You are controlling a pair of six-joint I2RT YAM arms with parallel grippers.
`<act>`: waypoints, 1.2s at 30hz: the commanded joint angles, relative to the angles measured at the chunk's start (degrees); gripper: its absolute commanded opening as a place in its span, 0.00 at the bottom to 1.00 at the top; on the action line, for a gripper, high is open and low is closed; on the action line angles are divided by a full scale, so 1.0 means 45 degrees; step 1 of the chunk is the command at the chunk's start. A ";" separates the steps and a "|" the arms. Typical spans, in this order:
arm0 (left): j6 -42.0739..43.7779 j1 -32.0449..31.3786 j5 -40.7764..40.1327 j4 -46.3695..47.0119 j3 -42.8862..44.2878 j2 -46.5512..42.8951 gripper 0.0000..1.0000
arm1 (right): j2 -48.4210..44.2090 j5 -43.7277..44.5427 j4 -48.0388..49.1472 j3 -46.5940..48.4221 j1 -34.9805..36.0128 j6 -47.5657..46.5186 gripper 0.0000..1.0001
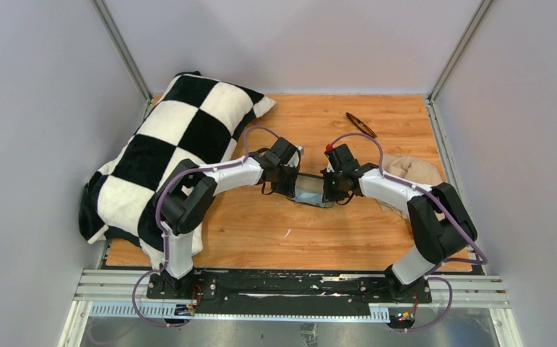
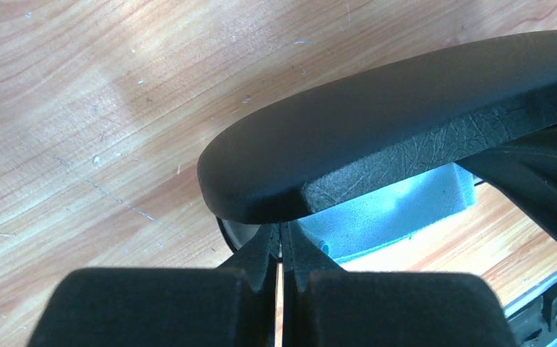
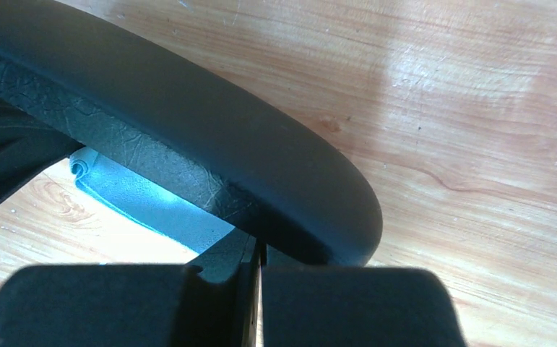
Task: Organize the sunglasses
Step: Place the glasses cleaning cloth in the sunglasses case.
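Over on the left a black-and-white checked pillow slumps against the wall, half on the wooden table. The left arm reaches inward from there, and the left gripper is down at the left end of a black hard case lying mid-table. Its fingers are pressed together with only a sliver of light between them, the tips right at the rounded end of the case. I can't make out whether they nip anything there. A light blue cloth shows under the case's raised dark shell. At the case's other end the right gripper mirrors this, its fingers likewise closed against each other and touching the rim. The sunglasses lie folded towards the back of the table, well apart from the case and both grippers. Further right, a crumpled beige cloth sits beside the right arm.
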 commanded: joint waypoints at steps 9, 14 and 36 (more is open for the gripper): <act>0.0469 0.0061 -0.1129 0.0179 0.0088 0.0071 0.00 | 0.0352 0.1290 0.0287 -0.0070 -0.0116 -0.0721 0.00; 0.0773 0.0061 -0.1426 -0.0082 0.0350 0.0086 0.00 | 0.0407 0.1148 0.0497 -0.0090 -0.0110 -0.0911 0.00; 0.0828 0.0061 -0.1292 0.0047 0.0213 -0.0018 0.00 | 0.0128 0.1921 0.1033 -0.0477 -0.0090 -0.0698 0.00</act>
